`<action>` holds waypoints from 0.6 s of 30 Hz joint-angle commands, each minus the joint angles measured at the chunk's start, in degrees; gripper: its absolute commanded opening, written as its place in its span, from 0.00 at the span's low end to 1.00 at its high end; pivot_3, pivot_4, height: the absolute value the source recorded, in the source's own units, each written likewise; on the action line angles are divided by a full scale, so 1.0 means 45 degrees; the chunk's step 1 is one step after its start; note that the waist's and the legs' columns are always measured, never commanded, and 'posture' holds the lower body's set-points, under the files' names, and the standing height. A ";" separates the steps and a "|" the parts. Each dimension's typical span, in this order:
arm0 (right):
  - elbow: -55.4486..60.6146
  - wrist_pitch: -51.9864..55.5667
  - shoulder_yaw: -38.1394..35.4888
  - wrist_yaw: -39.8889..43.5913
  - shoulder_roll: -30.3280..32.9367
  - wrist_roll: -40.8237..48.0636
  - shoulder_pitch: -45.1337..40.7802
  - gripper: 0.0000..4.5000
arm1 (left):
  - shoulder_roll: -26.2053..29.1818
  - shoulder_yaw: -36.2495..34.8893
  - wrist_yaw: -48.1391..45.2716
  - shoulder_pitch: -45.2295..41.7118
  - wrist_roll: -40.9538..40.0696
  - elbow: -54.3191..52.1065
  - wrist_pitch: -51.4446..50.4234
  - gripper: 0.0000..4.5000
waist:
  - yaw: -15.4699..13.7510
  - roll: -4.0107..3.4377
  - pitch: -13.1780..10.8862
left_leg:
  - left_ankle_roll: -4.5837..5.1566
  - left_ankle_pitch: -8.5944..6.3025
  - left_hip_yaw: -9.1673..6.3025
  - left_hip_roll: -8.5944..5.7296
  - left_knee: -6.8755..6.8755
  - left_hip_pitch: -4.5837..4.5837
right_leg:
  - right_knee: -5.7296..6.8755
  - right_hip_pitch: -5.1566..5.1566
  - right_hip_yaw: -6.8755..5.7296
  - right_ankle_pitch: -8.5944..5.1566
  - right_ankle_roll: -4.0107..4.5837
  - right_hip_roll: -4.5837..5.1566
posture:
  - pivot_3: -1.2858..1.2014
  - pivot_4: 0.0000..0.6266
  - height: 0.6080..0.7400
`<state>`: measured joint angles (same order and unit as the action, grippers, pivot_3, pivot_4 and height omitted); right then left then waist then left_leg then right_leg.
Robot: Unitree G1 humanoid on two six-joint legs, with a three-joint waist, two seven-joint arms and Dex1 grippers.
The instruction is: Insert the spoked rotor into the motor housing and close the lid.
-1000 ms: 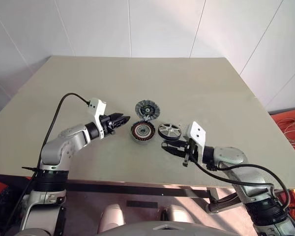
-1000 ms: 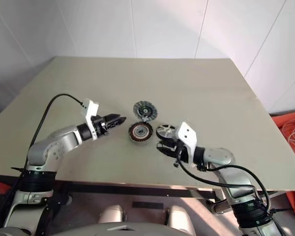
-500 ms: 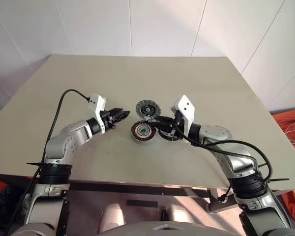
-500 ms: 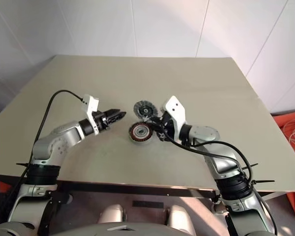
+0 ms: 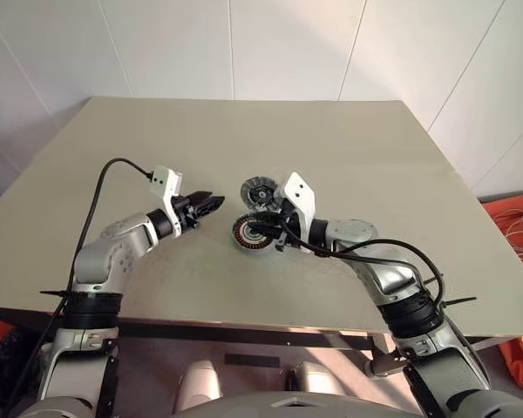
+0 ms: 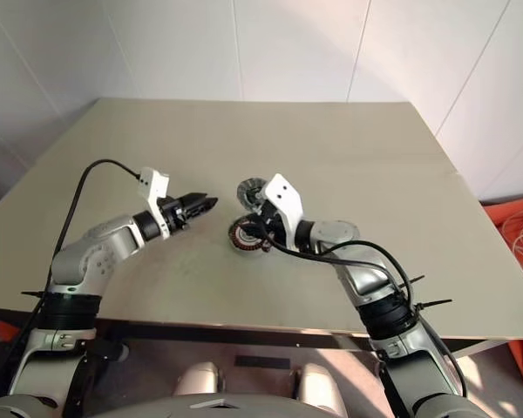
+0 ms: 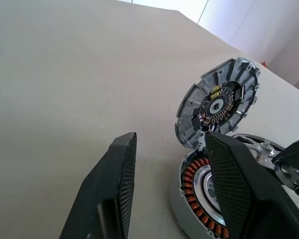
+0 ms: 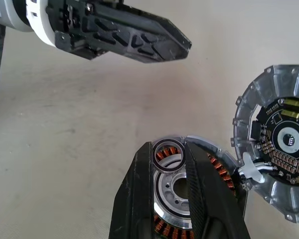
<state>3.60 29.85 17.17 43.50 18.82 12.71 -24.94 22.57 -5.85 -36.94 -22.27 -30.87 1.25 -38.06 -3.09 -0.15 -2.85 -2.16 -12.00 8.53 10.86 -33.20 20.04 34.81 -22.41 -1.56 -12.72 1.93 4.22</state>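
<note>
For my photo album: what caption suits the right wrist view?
Right gripper pinching a small metal ring over the copper-wound motor housing.

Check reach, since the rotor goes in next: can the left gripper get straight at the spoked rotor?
Probably not. The spoked rotor lies beyond the motor housing from the left gripper, and the right gripper, shut on a small ring, hovers between them.

Right end effector [image 8: 169,162] pinching small ring [image 8: 168,155] — above motor housing [image 8: 189,194].

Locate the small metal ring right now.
The small metal ring sits pinched in the right gripper, directly above the motor housing, beside the lid.
</note>
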 commanded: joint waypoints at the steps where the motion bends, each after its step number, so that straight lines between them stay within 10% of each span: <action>1: -0.0423 -0.0552 0.0026 -0.0014 -0.0131 -0.0309 -0.0432 0.12 | 0.0103 -0.0273 0.0068 -0.0032 -0.0070 -0.0642 0.0198 0.51 | 0.0002 -0.0001 -0.0001 | 0.0000 0.0000 0.0000 0.0000 0.0000 0.0000 | -0.0001 -0.0001 0.0000 0.0000 0.0000 0.0000 | 0.52 0.00 1.00; 18: -0.1795 -0.1356 0.0224 -0.0075 -0.0638 -0.1161 -0.0474 0.12 | 0.0080 -0.0360 0.0214 0.0139 -0.0098 -0.0932 0.0158 0.51 | 0.0006 0.0000 -0.0001 | 0.0000 0.0000 0.0000 0.0000 -0.0001 -0.0002 | 0.0002 0.0000 0.0000 0.0000 0.0000 0.0000 | 0.52 0.00 1.00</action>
<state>-4.77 25.38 18.46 43.36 16.31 7.93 -25.63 22.53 -6.41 -36.03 -21.46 -30.92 -0.61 -38.06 -3.06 -0.15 -2.85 -2.16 -12.00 8.53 10.86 -33.21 20.03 34.82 -22.41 -1.56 -12.72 1.93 4.22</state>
